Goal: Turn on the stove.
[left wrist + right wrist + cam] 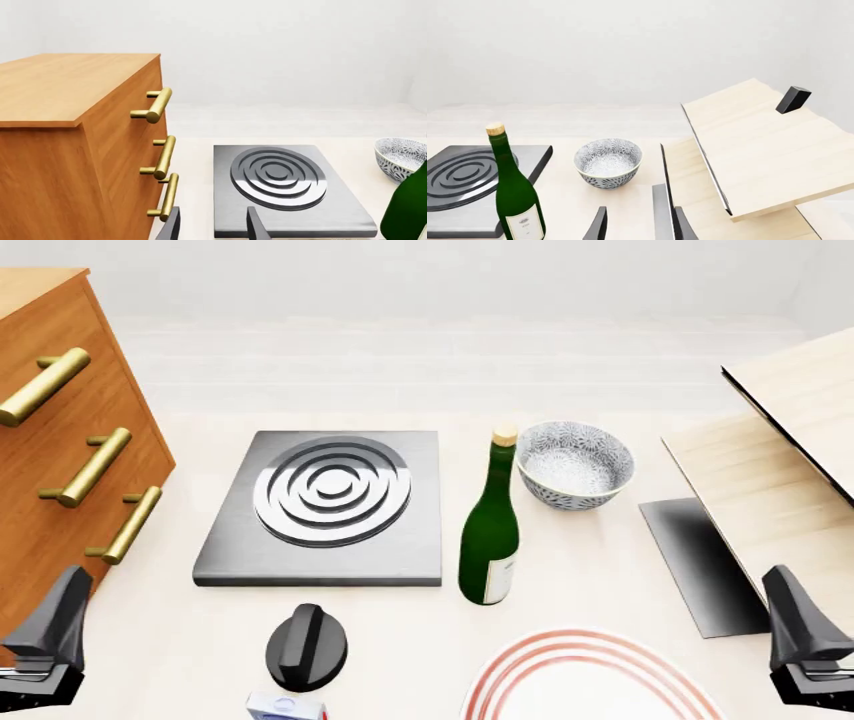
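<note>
The stove (227, 558) is a flat dark-grey slab with silver burner rings, lying left of centre on the table. Its black round knob (307, 645) with a raised ridge lies apart on the table, just in front of the slab. My left gripper (51, 635) hangs low at the near left, open, well left of the knob. My right gripper (798, 632) hangs at the near right, also open. The left wrist view shows the stove (333, 220) ahead of my open left gripper (212, 214). The right wrist view shows the stove (460, 220) at the left edge, beside my open right gripper (640, 214).
A wooden drawer cabinet (54, 440) with brass handles stands at the left. A green bottle (490, 530) and a patterned bowl (574, 465) stand right of the stove. Light wooden boards on a dark panel (767, 480) fill the right. A red-ringed plate (587, 680) and a small box (284, 707) lie near.
</note>
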Motion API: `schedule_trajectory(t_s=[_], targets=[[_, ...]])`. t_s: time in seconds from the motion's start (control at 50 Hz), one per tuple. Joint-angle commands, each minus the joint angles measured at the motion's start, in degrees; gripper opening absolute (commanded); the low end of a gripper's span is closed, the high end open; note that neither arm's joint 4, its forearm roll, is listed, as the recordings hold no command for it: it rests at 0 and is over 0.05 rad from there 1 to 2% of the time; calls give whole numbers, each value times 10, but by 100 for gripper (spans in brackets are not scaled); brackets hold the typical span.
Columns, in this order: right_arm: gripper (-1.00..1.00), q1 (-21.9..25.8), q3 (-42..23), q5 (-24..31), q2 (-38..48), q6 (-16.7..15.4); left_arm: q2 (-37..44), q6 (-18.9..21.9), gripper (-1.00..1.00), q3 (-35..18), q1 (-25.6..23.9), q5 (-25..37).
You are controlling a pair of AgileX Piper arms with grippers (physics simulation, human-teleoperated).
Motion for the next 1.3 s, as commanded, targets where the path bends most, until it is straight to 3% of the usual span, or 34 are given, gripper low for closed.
schedule_trajectory(t_s=[0.02,0.2,0.32,0.36,0.5,0.52,0.56,0.68,0.7,0.78,0.82,0.86,0.96,1.06,1.28,1.3], targets=[[100,0,-1,-4,6,3,4,1,100,-2,-6,0],[100,0,-2,-3,7,4,4,20,100,-5,-10,3],[100,0,-3,-3,8,5,11,62,100,-5,-6,0],[100,0,-4,-2,7,4,87,79,100,-4,5,-53],[100,0,-3,-3,8,3,162,131,100,-19,-6,-90],[100,0,-3,-3,8,4,185,114,100,-33,-3,-93],[100,0,-4,-2,7,4,228,121,100,-48,3,-101],[100,0,-3,-5,8,3,252,116,100,-84,-9,-64],[100,0,-3,-5,9,4,264,100,100,-94,-13,-55],[100,0,-3,-4,8,4,276,110,100,-123,-33,-20],[100,0,-3,-4,8,4,328,93,100,-142,-59,-9],[100,0,-3,-4,8,4,348,59,100,-167,-55,11],[100,0,-3,-3,7,4,356,61,100,-212,-72,63],[100,0,-3,-3,7,4,396,33,100,-253,-80,98],[100,-1,-3,-2,7,4,423,68,100,-316,-94,156],[100,0,-4,-1,6,4,426,109,100,-317,-89,160]])
